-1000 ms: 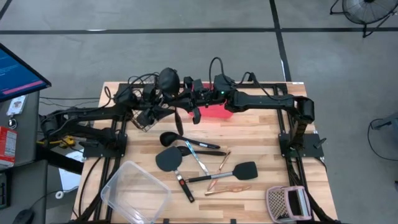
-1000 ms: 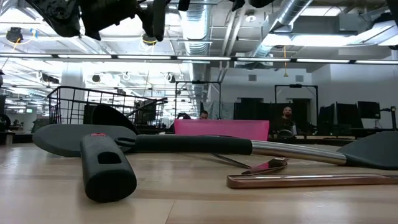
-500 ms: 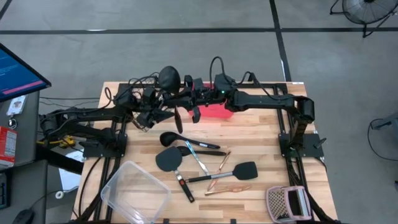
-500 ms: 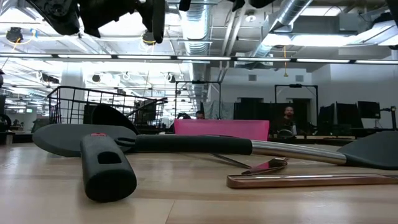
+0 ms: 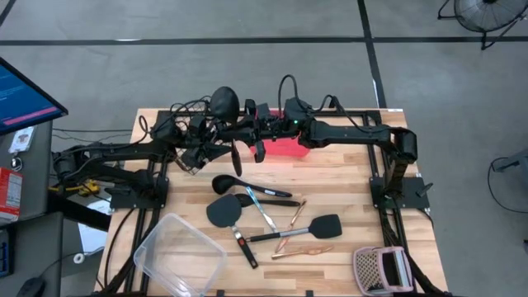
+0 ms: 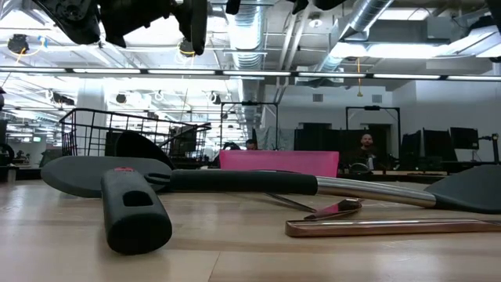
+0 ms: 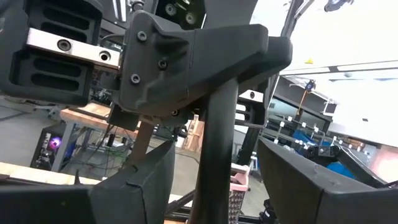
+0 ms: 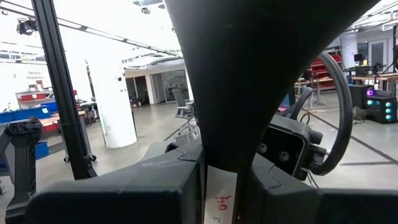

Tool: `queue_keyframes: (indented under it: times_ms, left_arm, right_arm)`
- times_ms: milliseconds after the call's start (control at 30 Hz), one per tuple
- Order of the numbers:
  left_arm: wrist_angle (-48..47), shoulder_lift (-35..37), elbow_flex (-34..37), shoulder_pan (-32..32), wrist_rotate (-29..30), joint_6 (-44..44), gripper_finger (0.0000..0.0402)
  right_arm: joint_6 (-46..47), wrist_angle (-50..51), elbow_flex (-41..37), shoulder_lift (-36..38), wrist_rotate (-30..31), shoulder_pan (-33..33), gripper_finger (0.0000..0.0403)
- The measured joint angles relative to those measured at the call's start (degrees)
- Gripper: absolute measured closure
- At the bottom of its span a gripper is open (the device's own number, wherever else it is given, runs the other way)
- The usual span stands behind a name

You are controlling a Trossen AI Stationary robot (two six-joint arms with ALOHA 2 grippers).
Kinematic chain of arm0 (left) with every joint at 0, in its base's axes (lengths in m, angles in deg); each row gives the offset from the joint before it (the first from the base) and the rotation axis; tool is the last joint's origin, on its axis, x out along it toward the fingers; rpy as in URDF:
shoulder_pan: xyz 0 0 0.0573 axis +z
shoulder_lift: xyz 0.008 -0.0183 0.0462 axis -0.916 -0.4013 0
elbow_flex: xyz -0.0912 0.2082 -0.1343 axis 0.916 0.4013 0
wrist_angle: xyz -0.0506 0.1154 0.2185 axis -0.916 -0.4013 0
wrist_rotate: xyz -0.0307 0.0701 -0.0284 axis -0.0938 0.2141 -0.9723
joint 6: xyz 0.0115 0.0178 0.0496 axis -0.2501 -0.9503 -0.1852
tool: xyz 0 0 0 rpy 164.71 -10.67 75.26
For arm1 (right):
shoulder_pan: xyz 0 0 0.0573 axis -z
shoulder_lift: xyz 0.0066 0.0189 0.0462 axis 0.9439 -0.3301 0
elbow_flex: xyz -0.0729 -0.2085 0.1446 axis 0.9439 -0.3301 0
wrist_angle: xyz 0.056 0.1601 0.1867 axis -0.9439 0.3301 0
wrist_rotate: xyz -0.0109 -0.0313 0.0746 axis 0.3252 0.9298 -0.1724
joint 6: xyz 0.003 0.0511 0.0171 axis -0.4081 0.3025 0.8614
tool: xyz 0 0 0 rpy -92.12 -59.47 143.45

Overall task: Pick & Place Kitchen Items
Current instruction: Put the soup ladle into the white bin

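Currently right gripper (image 8: 221, 186) jaws are clamped on the handle of the black ladle (image 5: 224, 102), held in the air. Left gripper (image 7: 214, 180) jaws are apart, straddling the same handle just below the right one's grip, with a gap on each side. In the high view both meet at upper centre of the table, ladle bowl uppermost, with the red tray (image 5: 290, 147) just right of them. Loose utensils sit mid-table: a second ladle (image 5: 227, 181), black spatula (image 5: 221, 211), black turner (image 5: 326, 224), silver piece (image 5: 262, 210), copper sticks (image 5: 301, 250). Clear tub (image 5: 180, 252) lower left, pinkish mesh item (image 5: 379, 268) lower right
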Motion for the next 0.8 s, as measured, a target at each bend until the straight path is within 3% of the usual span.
queue_keyframes:
  times_ms: [167, 800]
  left_arm:
    - [0.0, 0.0, 0.0, 0.0, 0.0, 0.0, 0.0197]
    - [-0.1, 0.0, 0.0, -0.4, 0.0, -0.9, 0.0144]
  right_arm:
    - [0.0, 0.0, 0.0, 0.0, 0.0, 0.0, 0.0355]
    - [0.1, 0.3, 0.0, 0.0, 0.2, 0.3, 0.0355]
